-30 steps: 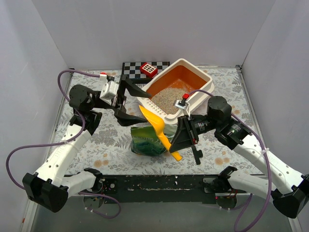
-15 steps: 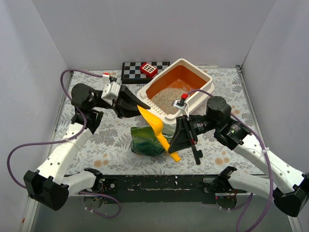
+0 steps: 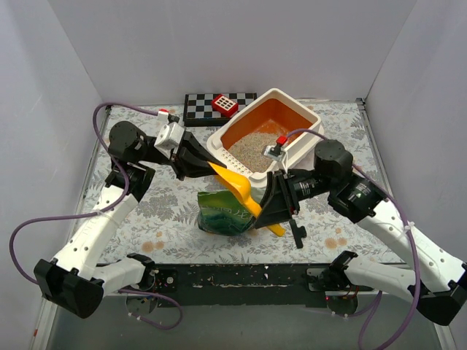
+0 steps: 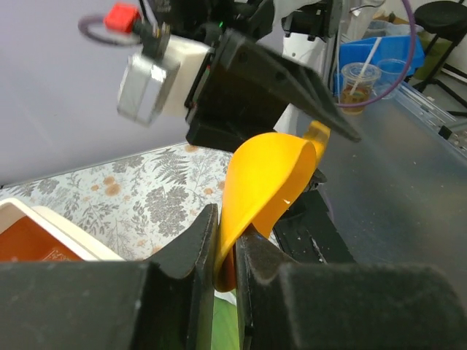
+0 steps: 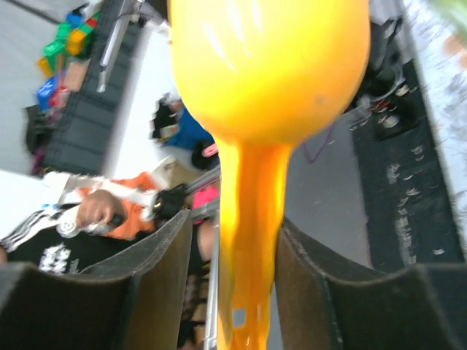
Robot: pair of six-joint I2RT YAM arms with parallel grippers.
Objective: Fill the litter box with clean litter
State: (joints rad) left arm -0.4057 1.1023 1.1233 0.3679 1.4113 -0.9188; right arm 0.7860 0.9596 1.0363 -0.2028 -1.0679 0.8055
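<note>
Jaws of the left gripper (image 3: 206, 165) pinch the thin rim of the scoop (image 3: 235, 184) at the tip of its bowl. In the left wrist view both fingers (image 4: 191, 255) lie flat against the yellow plastic. The right gripper (image 5: 235, 222) has the handle between its jaws. The handle lies against one finger (image 5: 310, 284), but a strip of background shows beside the other, so I cannot tell whether it is clamped.

The left arm runs up the left side of the table (image 3: 171, 226), bends at a high elbow and turns its forearm right toward the middle. The right arm rises from the near right, bends beside the box (image 3: 305, 115) and points its wrist left and toward the near edge. The scoop slants between the two grippers, above the green bag (image 3: 219, 217). The box sits far middle-right, with litter (image 3: 252, 146) over part of its orange floor.

A second ago the left jaws were spread and clear of the scoop, and half a second ago they had just reached its tip. The handle end has since shifted right. Box and bag have not moved.
</note>
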